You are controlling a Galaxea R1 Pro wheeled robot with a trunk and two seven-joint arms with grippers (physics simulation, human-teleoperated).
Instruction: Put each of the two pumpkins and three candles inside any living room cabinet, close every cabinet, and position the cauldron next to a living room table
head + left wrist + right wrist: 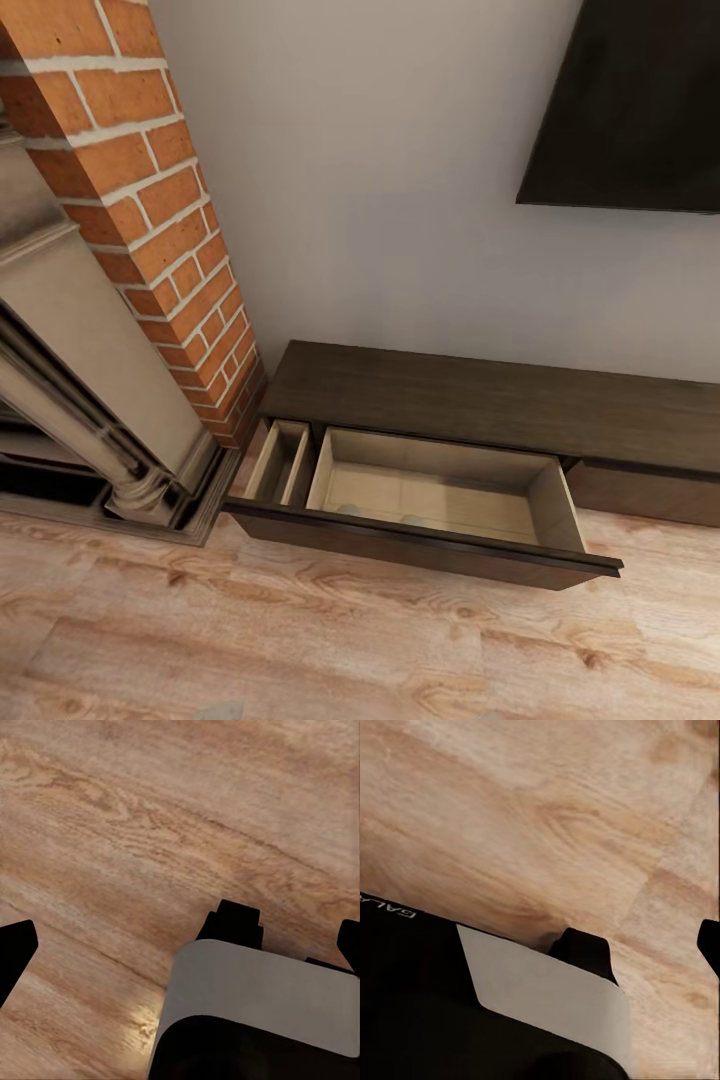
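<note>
The long low dark-brown cabinet (480, 395) stands against the white wall. Its left drawer (545, 500) is pulled out over the floor and shows a pale wood interior with a narrow side compartment (280, 462). Two small pale rounded shapes (352, 511) lie low behind the drawer front, too hidden to identify. The pumpkins, candles, cauldron and table are out of view. My left gripper (184, 949) hangs over the wood floor, open, with one black fingertip (15, 952) at each edge of its wrist view. Of my right gripper, one fingertip (709, 943) shows at the frame edge, with nothing held.
A brick fireplace column (160, 220) with a stone surround (90, 400) stands left of the cabinet, close to the open drawer. A dark wall TV (630, 100) hangs above it. Wood floor (300, 640) stretches in front. Grey and black parts of my own body (255, 1012) show below both wrists.
</note>
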